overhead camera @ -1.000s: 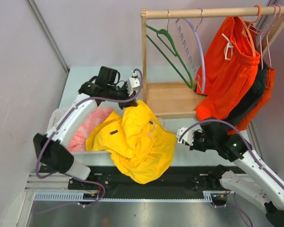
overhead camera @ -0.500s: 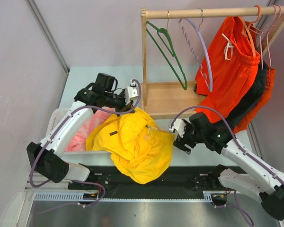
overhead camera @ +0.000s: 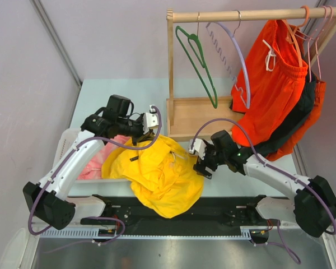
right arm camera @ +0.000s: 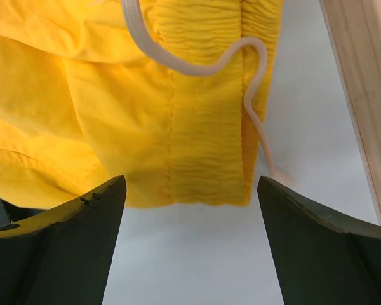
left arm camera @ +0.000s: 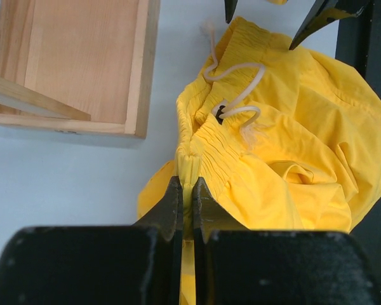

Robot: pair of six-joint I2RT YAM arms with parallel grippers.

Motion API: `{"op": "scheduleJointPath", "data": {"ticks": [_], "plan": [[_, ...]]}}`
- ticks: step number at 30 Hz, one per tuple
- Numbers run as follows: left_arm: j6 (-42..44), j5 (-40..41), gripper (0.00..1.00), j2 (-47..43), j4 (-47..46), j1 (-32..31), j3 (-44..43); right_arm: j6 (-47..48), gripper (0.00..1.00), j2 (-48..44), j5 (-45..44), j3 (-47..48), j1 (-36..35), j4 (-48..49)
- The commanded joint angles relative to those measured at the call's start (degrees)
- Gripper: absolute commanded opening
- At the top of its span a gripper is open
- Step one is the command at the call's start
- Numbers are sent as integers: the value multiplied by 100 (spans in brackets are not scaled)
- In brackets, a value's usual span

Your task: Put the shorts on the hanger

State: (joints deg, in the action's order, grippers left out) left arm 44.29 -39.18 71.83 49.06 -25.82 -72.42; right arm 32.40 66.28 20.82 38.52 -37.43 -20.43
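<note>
At the far left a white basket (overhead camera: pixel 64 141) sits on the table (overhead camera: pixel 101 92) with a pink cloth (overhead camera: pixel 103 154) in it, pushed aside and not part of the job. Just right of it, the left gripper (left arm camera: pixel 185 189) is pinched tight on a fold of the waistband of the yellow shorts (overhead camera: pixel 157 174), near the edge closest to the wooden stand. This grip looks meant to hold one side of the waist fixed so the garment can be spread. The shorts lie crumpled on the near middle of the table, between the two arms and partly over the front edge, well apart from the hanger (overhead camera: pixel 238 50). Their white drawstring (right arm camera: pixel 197 63) trails loose over the gathered elastic. To the right, the right gripper (right arm camera: pixel 192 184) hovers low over the other end of that waistband. Its jaws are spread wide on either side of the elastic and hold nothing, probably lined up to take a second grip so that both arms can lift the waist taut. Behind them stands the wooden stand (overhead camera: pixel 196 117) with its top rail (overhead camera: pixel 241 15). A green hanger (overhead camera: pixel 199 61) hangs there, and the pale lilac hanger beside it is empty, kept at a height the arms should be able to reach. Furthest right, orange-red shorts (overhead camera: pixel 269 84) are already draped from the same rail. The lifting and the hanging are not yet done.
</note>
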Motion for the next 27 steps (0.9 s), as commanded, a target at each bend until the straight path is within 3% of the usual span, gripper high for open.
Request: {"op": "scheduleJointPath", "data": {"ticks": [1, 5, 7, 8, 10, 11, 19, 27], "plan": [[238, -160, 0, -257, -1, -10, 35, 301, 87, 359, 501, -3, 8, 531], [220, -151, 0, -336, 25, -2, 53, 670, 77, 649, 748, -11, -10, 250], [185, -151, 0, -371, 69, -2, 35, 793, 65, 676, 775, -3, -1, 31], [168, -151, 0, -398, 78, 16, 0, 916, 48, 641, 748, -3, -1, -66], [124, -160, 0, -494, 130, 25, -52, 1022, 25, 492, 608, 50, 25, -461], [115, -160, 0, -538, 139, 51, -114, 1083, 0, 247, 564, 181, 34, -671], [70, -378, 0, -688, 350, 69, -948, 1023, 0, -2089, -578, 954, 131, -2289], [-69, -336, 0, -530, -71, -572, -2161, 952, 0, -2892, -2072, 2220, 131, -2581]]}}
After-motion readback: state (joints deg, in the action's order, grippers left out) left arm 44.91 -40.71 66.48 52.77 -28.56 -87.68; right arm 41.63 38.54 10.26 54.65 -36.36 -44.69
